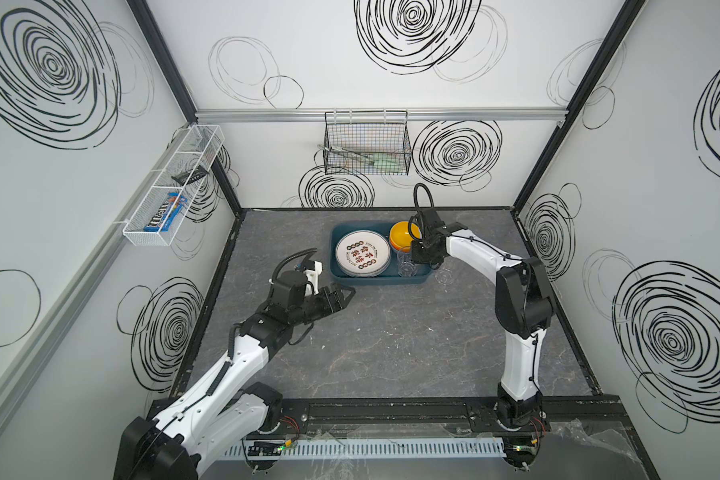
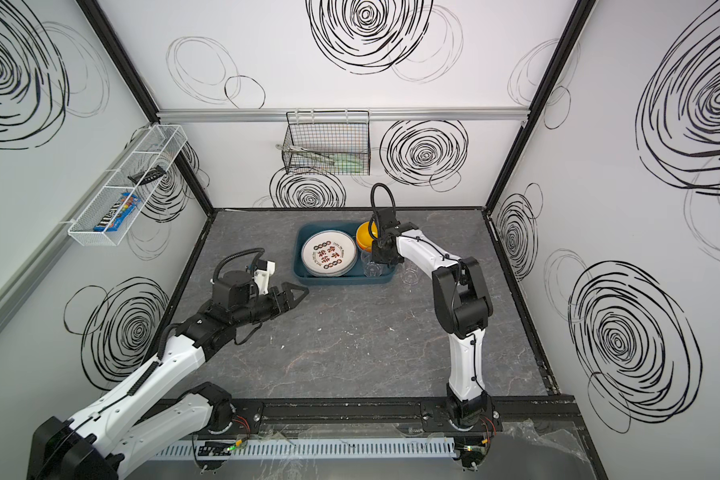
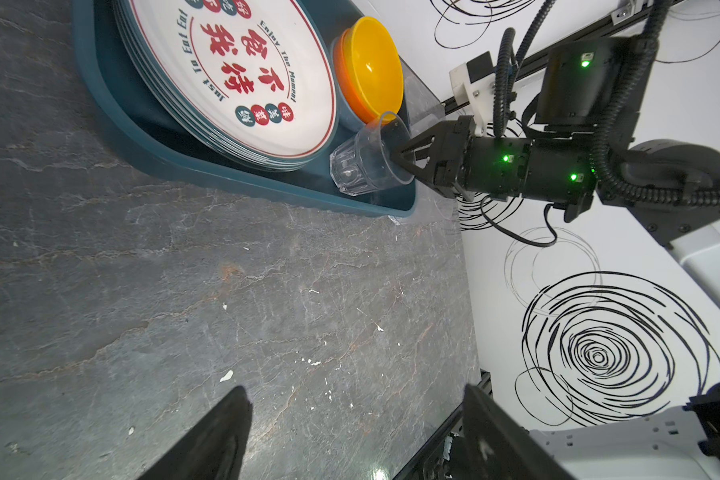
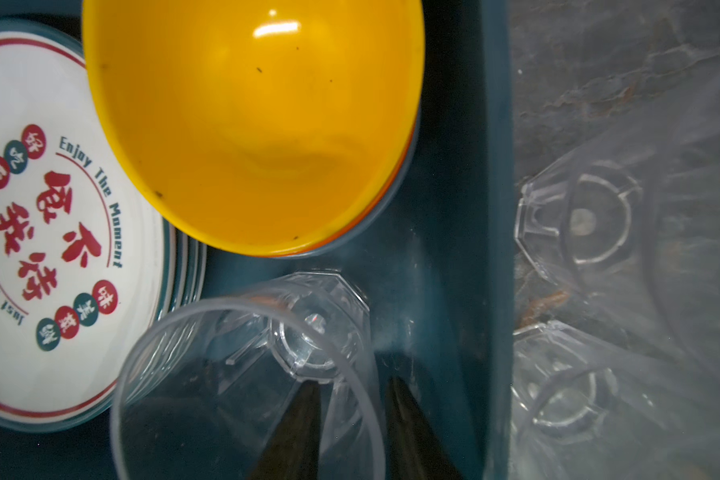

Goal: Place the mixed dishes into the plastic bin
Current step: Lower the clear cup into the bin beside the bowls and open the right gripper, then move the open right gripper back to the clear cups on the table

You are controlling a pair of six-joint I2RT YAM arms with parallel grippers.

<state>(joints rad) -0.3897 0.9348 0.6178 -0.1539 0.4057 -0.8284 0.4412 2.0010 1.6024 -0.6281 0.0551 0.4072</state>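
Straddling the cup [image 4: 225, 374] rim beside "Enjoy The Moment" plate [image 4: 38, 249], right hand [image 4: 352, 382] is narrow, left hand [image 3: 356, 390] wide.

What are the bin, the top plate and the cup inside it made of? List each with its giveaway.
Bin: likely moulded plastic, matte teal, rounded corners. Top plate: probably melamine or glazed ceramic; glossy white, printed lettering. Cup: clear, faceted base; plastic or glass, undecidable.
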